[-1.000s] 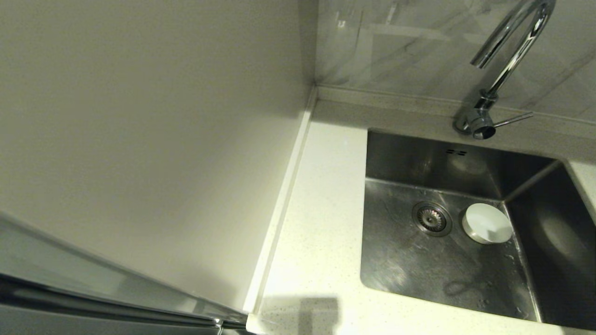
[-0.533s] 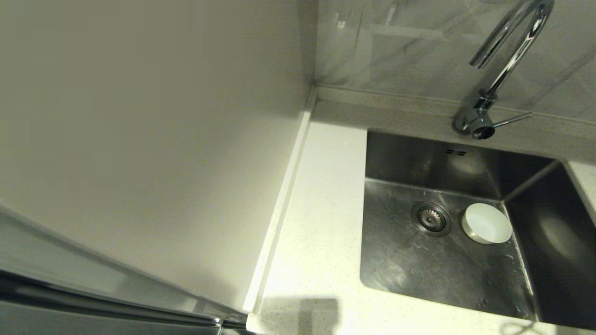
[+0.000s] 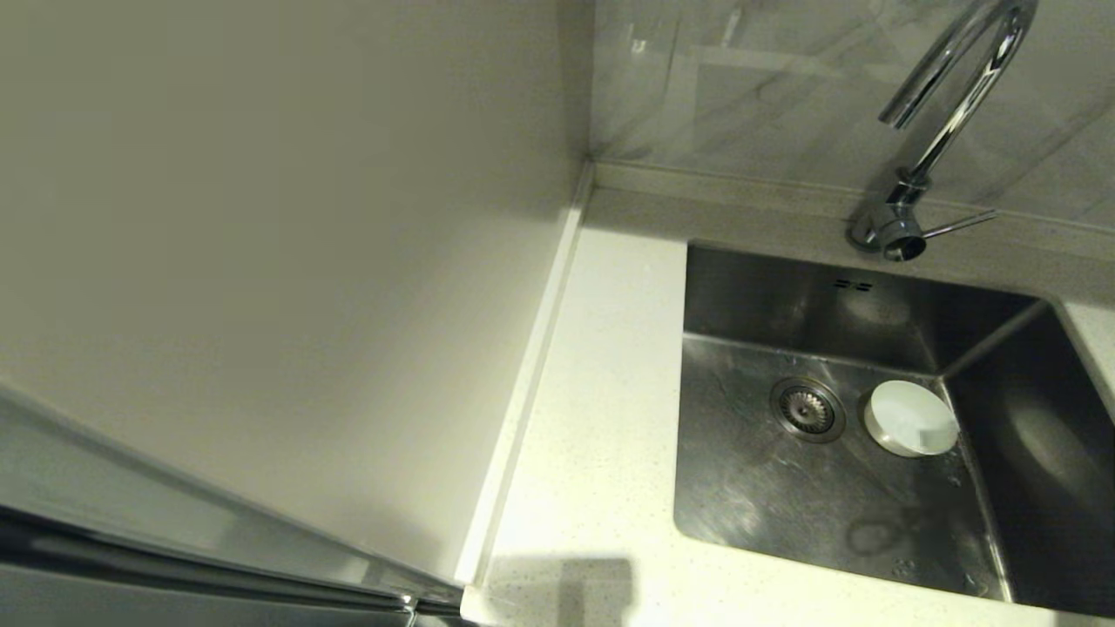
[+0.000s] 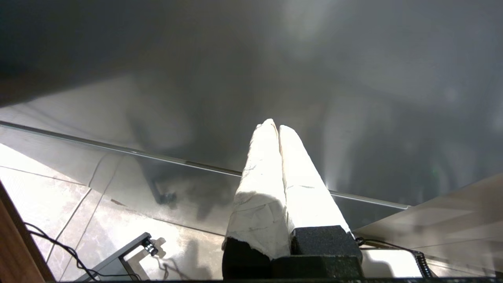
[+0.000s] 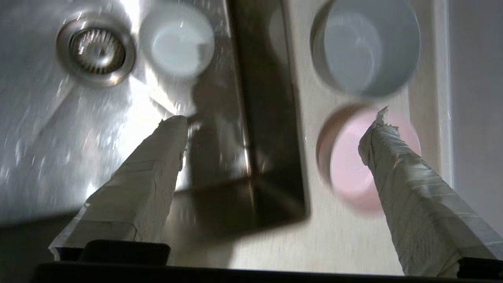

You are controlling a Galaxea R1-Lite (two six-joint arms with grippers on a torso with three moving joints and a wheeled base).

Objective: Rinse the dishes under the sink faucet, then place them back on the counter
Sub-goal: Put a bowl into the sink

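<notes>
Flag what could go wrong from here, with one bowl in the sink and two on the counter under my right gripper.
1. The right gripper hangs open astride the sink wall; coming down it may strike steel.
2. The pale pink bowl and blue-grey bowl sit almost touching on the counter, so a finger could knock one.
3. The whitish bowl lies beside the drain strainer on a droplet-covered floor and may slide.

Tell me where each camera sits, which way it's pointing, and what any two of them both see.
Head view: on the head, looking down at the counter, sink and faucet; no arm shows.
Left wrist view: behind the left gripper, jaws shut, facing a dim panel.
Right wrist view: behind the right gripper, jaws open.
Shared by head and right wrist: whitish bowl, drain strainer.
</notes>
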